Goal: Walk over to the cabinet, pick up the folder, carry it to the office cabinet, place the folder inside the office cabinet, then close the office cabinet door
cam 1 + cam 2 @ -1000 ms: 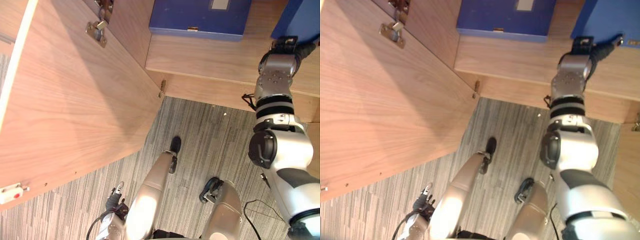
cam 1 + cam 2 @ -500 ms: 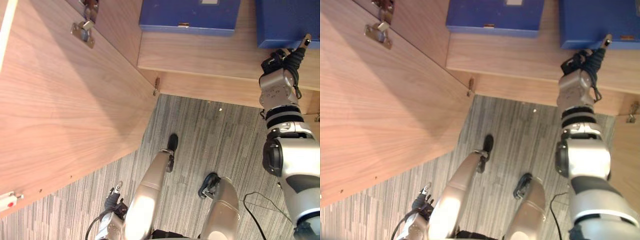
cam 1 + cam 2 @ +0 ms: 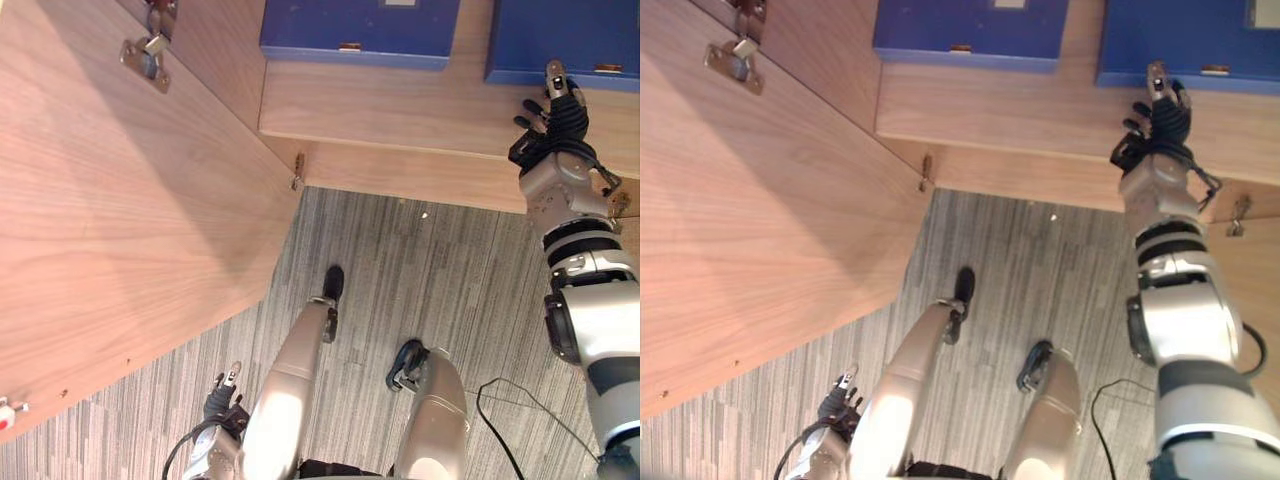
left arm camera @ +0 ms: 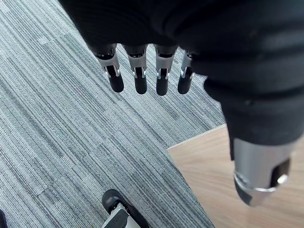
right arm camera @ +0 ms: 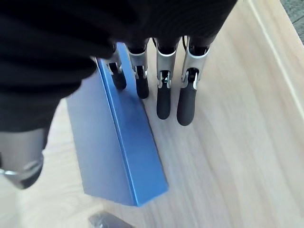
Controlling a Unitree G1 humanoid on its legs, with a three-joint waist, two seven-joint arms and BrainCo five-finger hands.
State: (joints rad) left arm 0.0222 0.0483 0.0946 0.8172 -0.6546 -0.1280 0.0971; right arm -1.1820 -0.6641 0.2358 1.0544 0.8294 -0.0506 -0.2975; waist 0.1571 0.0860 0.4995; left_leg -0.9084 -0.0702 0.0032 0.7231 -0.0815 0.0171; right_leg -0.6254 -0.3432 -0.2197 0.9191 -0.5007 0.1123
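Two blue folders stand on the wooden shelf [image 3: 400, 110] inside the office cabinet. One folder [image 3: 360, 28] is in the middle, the other folder [image 3: 562, 40] to the right. My right hand [image 3: 553, 125] is just in front of the right folder, its fingers [image 5: 164, 99] straight and holding nothing. In the right wrist view the fingertips reach along the side of that folder [image 5: 114, 142], which rests on the shelf by itself. My left hand [image 3: 222, 395] hangs low by my side, its fingers [image 4: 140, 80] straight above the carpet.
The cabinet's door [image 3: 120, 200] stands wide open on the left, its hinge [image 3: 145, 55] near the top. Grey striped carpet [image 3: 450, 260] lies below the cabinet's front edge. A second hinge [image 3: 1238, 212] shows at the right side.
My right hand has opened and let go of the right folder, which now stands on the shelf. The hand has drawn back a little. The camera has shifted.
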